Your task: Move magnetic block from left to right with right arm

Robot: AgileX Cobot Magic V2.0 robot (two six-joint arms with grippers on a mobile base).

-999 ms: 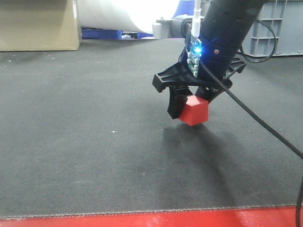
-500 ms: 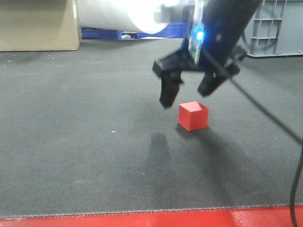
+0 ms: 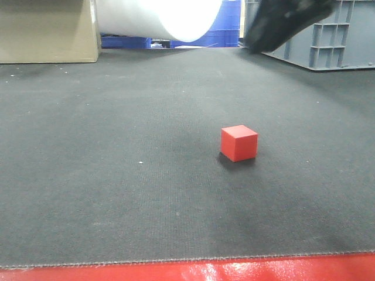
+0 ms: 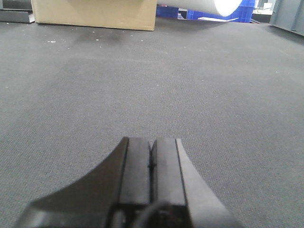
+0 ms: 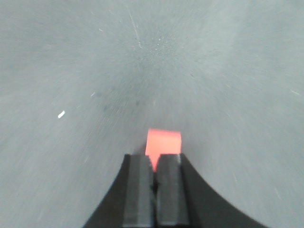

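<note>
Since the magnetic block (image 3: 239,142) sat free on the dark mat (image 3: 117,175), my right gripper (image 5: 153,164) was closed, empty, high above; placement looked done, so parking next.

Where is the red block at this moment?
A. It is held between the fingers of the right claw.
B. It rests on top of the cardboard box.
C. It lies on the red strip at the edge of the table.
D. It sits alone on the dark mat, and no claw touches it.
D: the red block sits free on the dark mat, and the right claw is shut above it.
</note>
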